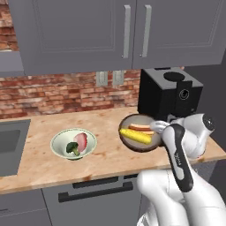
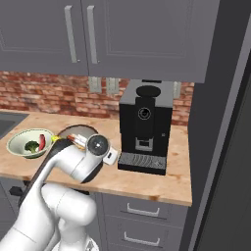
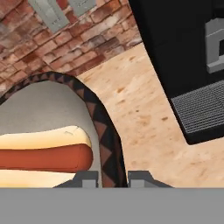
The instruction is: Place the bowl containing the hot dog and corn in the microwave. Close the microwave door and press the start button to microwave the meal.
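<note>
— On the wooden counter [image 1: 53, 170], just in front of the black coffee machine [image 1: 167, 95], sits the bowl [image 1: 129, 139] with the hot dog [image 1: 141, 128] and the corn [image 1: 134, 136] lying side by side in it. Do you see it tilted?

— From the left base view its far rim looks raised a little, but whether it has left the counter I cannot tell. The hand view is plainer: the gripper [image 3: 113, 178] has its two fingertips [image 3: 87, 179] narrowly set on either side of the bowl's dark patterned rim, one inside next to the hot dog's bun, one outside. It is clamped on the rim at the side nearest the coffee machine.

— And the corn?

— Yellow, nearer the counter's front edge than the hot dog.

— What else is around?

— To the left, well apart, a pale green-white bowl [image 1: 73, 144] with broccoli and something pink. Farther left, a sink [image 1: 11, 143] cut into the counter. Behind runs a brick wall [image 1: 66, 92] with two outlets [image 1: 109, 78], and grey cabinets [image 1: 88, 31] hang above. In the right base view the coffee machine's drip tray [image 2: 142, 162] lies to the right of the arm's wrist
</note>
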You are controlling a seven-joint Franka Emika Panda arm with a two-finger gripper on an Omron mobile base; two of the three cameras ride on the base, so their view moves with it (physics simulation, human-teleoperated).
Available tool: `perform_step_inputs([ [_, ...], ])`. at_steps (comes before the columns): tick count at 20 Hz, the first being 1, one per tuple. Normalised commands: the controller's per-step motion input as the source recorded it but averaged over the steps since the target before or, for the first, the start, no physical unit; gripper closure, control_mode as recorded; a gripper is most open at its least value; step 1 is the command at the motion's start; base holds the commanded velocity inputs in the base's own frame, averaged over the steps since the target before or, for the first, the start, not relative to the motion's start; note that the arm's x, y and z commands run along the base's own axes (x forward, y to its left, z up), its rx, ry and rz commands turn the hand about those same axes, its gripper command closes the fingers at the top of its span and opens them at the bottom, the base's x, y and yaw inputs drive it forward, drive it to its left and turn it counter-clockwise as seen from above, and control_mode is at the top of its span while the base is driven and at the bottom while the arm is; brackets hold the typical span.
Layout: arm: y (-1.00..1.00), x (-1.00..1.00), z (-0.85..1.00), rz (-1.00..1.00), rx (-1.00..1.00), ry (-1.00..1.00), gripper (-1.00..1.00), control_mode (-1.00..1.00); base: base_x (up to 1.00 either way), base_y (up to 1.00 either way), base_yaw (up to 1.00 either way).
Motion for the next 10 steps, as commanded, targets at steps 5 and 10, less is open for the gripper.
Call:
perform_step_inputs([
  [5, 0.00, -0.90, 1.00, 0.12, 0.00, -0.06, 1.00, -1.00, 0.00, 0.00, 0.00],
  [10, -0.04, -0.93, 0.82, 0.08, 0.00, -0.03, 1.00, -1.00, 0.00, 0.00, 0.00],
])
